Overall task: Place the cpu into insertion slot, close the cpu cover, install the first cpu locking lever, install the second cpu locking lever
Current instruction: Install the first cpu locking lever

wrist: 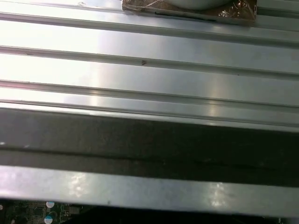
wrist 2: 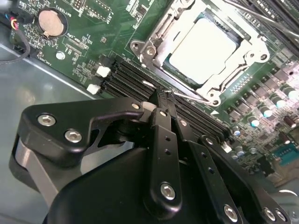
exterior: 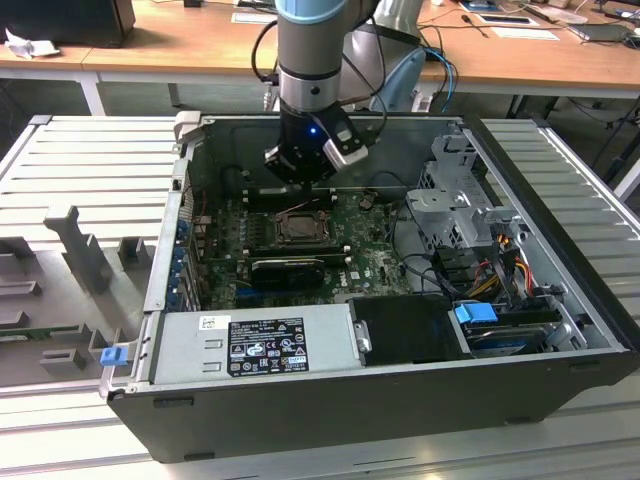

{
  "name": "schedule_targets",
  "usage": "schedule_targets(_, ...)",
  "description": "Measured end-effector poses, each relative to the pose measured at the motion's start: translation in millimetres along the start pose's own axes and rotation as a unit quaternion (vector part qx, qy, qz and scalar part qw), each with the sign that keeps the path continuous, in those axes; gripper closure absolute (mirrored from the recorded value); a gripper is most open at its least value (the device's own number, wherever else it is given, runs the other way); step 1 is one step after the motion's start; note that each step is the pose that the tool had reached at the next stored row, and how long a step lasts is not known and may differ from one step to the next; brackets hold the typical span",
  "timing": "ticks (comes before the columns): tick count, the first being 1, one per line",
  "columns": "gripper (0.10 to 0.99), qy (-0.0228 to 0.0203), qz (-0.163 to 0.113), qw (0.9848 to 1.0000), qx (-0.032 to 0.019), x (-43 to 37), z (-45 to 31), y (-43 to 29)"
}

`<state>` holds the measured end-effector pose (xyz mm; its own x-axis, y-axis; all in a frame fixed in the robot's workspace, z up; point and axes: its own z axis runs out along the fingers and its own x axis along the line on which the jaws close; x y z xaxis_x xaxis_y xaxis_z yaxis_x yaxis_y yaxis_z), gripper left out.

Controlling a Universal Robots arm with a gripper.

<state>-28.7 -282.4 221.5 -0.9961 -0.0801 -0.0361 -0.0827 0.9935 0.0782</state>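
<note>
1 cpu under 1 lowered cpu cover; 1 tool just beside, fully closed, nothing visible in its grip.

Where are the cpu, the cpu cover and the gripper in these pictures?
cpu [wrist 2: 205, 44], second wrist view, middle of its pale top face.
cpu cover [wrist 2: 161, 32], second wrist view, metal frame strip beside the chip.
gripper [wrist 2: 162, 100], second wrist view, at its black fingertips.

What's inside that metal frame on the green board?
The cpu, its pale top showing through the cpu cover window. The cover hides its edges, and the socket underneath cannot be seen.
</note>
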Motion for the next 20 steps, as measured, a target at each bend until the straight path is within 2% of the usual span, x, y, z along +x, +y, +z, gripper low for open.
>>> schedule_targets(8,0.98,0.0001,-0.001,1.0,0.0,-4.4,12.4,-1.2)
schedule_targets(20,0.98,0.0001,-0.001,1.0,0.0,-5.5,16.3,-2.0)
